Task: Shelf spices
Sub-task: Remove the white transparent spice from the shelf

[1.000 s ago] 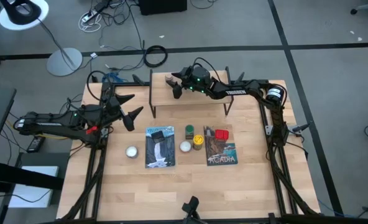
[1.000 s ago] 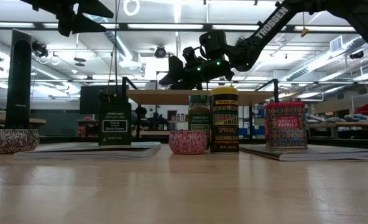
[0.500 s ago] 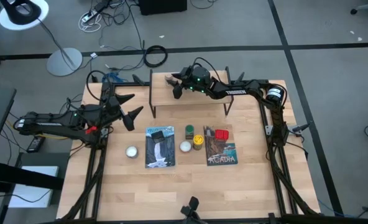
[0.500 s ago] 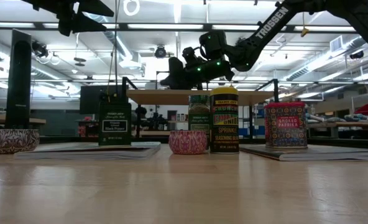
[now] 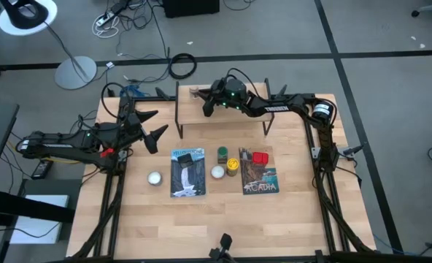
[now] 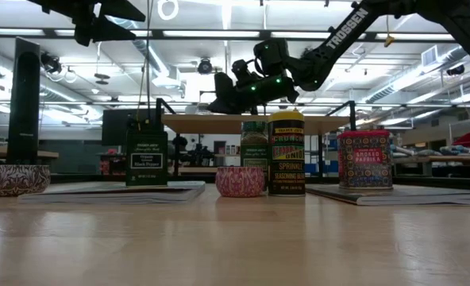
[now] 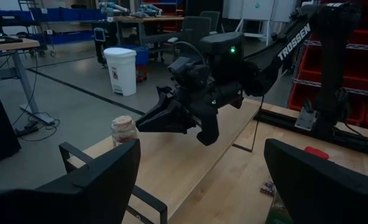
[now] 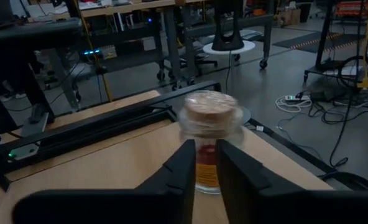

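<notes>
Nearest, the paprika tin (image 6: 364, 159) and yellow-capped jar (image 6: 286, 155) look light, rigid and best pinched across their sides. The left gripper (image 5: 152, 126) waits spread wide. Farther, the tiny brown jar (image 8: 210, 112) stands on the shelf (image 5: 194, 109), just beyond the right gripper (image 8: 204, 149), whose fingers are pinched nearly together, empty. The jar's base is hidden.

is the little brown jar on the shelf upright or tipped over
Upright: the jar stands on its base on the shelf, lid on top.
</notes>
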